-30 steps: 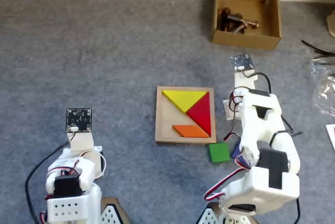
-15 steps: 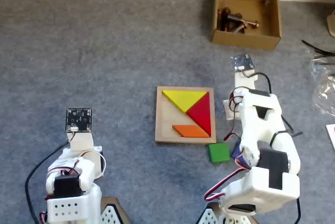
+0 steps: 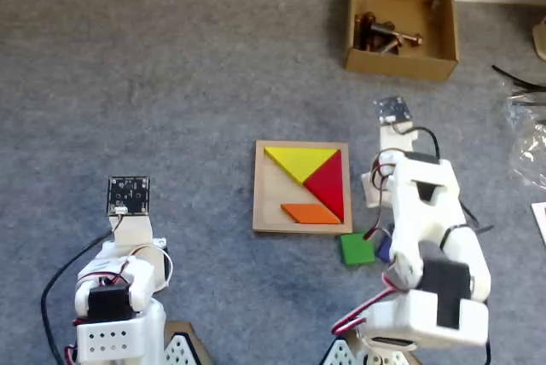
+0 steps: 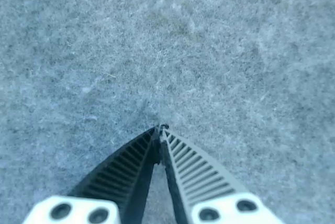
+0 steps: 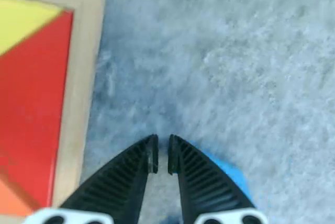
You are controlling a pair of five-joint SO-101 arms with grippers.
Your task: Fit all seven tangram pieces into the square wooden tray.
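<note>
The square wooden tray [image 3: 266,199] lies mid-table holding a yellow triangle [image 3: 300,163], a red triangle [image 3: 328,188] and an orange parallelogram [image 3: 311,212]. A green square [image 3: 357,248] rests on the carpet at the tray's near right corner. A blue piece [image 5: 230,174] lies partly under my right gripper [image 5: 161,155], which hangs shut over the carpet just beside the tray rim [image 5: 78,103], holding nothing. The right arm [image 3: 422,211] covers most of the blue piece in the high view. My left gripper [image 4: 159,130] is shut over bare carpet, far left of the tray.
A cardboard box [image 3: 401,24] with small metal parts stands at the back right. Clear plastic and cables [image 3: 525,126] lie at the right edge. The left arm [image 3: 128,228] stands at the front left on grey carpet.
The right arm has shifted slightly, its wrist edging toward the tray. The left arm and all pieces stay where they were.
</note>
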